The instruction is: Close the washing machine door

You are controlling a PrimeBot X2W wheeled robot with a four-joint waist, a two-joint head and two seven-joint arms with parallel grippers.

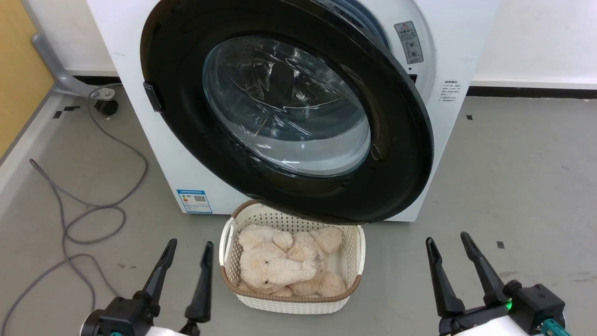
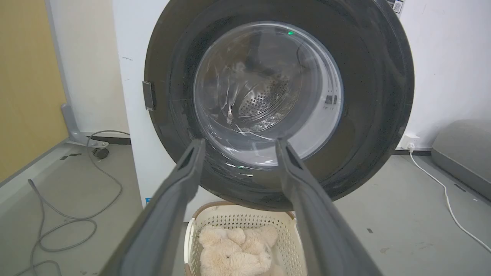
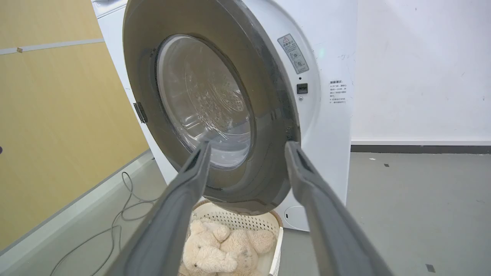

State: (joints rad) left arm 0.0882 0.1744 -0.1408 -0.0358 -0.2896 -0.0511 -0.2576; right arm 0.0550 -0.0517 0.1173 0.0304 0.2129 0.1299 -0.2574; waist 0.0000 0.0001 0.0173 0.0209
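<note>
Washing machine door [image 1: 289, 112] hangs ajar. It is hinged on its left side, and its right edge stands out off the front of the washing machine [image 1: 135, 60]; you get that gap in the right wrist view. The door's lower rim overhangs the back rim of the white basket [image 1: 289, 305], plush toy [image 1: 280, 268] inside. Your left gripper [image 1: 190, 242] sits low, just left of the basket, fingers apart. Your right gripper [image 1: 446, 238] sits well right of the basket, fingers apart, with open floor [image 1: 513, 186] between it and the door's free edge. Grey cable [image 1: 70, 219] loops on the floor at far left.
</note>
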